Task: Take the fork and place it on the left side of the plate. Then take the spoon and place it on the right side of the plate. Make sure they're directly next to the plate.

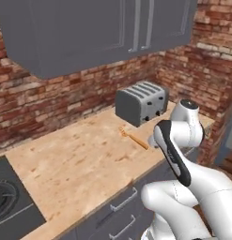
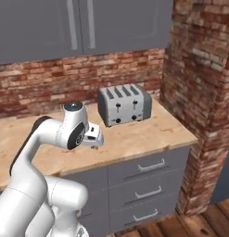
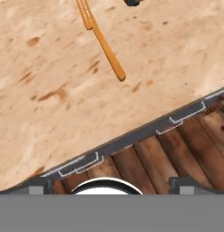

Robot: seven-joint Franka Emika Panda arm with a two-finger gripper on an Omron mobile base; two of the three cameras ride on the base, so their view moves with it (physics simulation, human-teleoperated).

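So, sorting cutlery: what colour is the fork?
Orange-gold fork, clearest in the hand view.

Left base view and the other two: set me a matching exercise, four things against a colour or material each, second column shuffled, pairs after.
Things:
1. slim orange-gold fork
2. boxy four-slot toaster
3. back wall
4. long flat counter top

Descriptions:
A. red brick
B. pale wood grain
C. orange-gold
D. grey metal

Pairs: 1-C, 2-D, 3-A, 4-B
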